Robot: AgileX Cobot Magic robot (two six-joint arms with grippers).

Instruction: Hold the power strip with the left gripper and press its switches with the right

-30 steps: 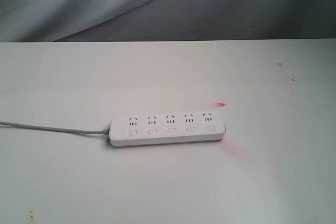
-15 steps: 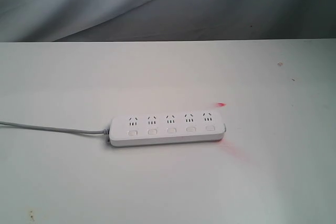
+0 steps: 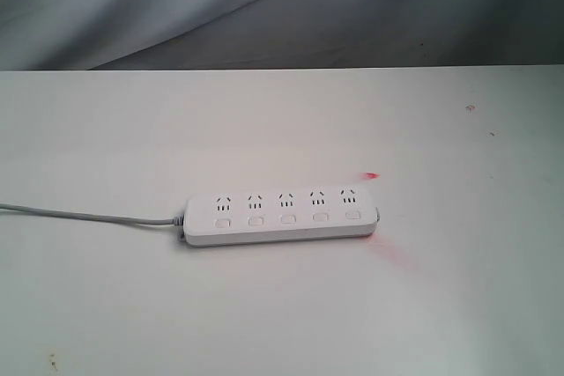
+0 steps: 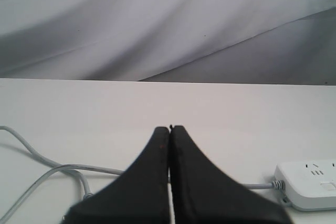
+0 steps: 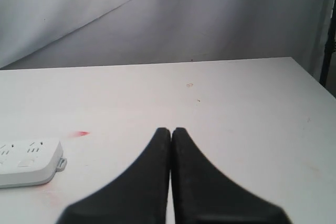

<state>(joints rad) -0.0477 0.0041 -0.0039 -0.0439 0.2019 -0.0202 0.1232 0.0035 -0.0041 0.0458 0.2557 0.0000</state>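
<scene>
The white power strip (image 3: 279,216) lies flat on the white table, its row of switches (image 3: 288,217) below the sockets, its grey cord (image 3: 84,215) running off to the left. Neither arm shows in the exterior view. In the left wrist view my left gripper (image 4: 169,128) is shut and empty, with the strip's cord end (image 4: 310,183) off to one side and the cord (image 4: 37,174) looping behind the fingers. My right gripper (image 5: 171,129) is shut too, holding nothing, and the strip's other end (image 5: 29,162) lies well apart from it.
A red light patch (image 3: 371,175) and a fainter red smear (image 3: 392,254) mark the table by the strip's right end. A grey draped cloth (image 3: 282,6) hangs behind the table's far edge. Small specks (image 3: 470,108) dot the back right.
</scene>
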